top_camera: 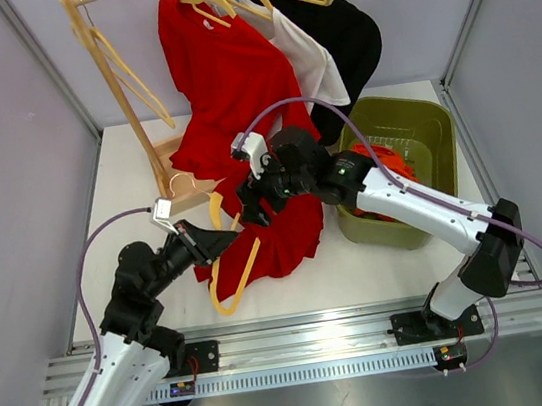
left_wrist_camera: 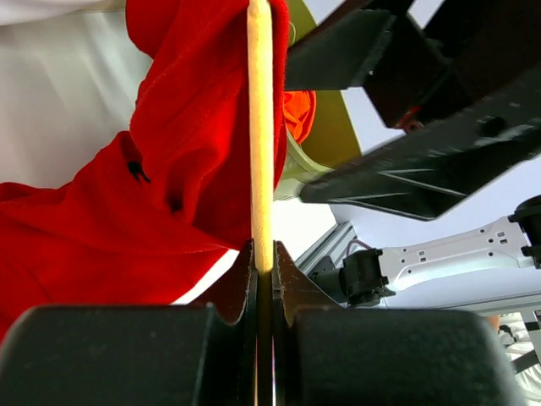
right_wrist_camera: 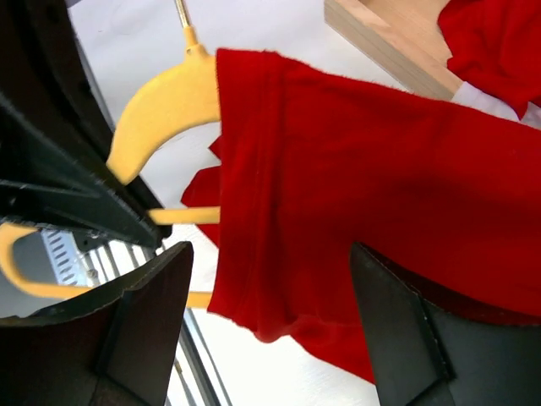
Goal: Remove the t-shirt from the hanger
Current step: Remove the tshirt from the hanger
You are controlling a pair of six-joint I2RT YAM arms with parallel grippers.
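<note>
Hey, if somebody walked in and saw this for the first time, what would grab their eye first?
The bright red t-shirt sprawled mid-table, with a yellow hanger threaded through it. The left gripper pinches the hanger's bar, while the right gripper hangs open over the shirt's edge. Behind, more shirts hang on a wooden rack, and a green bin sits to the right.

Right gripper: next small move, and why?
Probably close the right gripper on the red t-shirt. Its jaws stand open with the shirt's edge showing between them, while the left gripper is clamped on the yellow hanger, so the cloth could then be pulled off.
</note>
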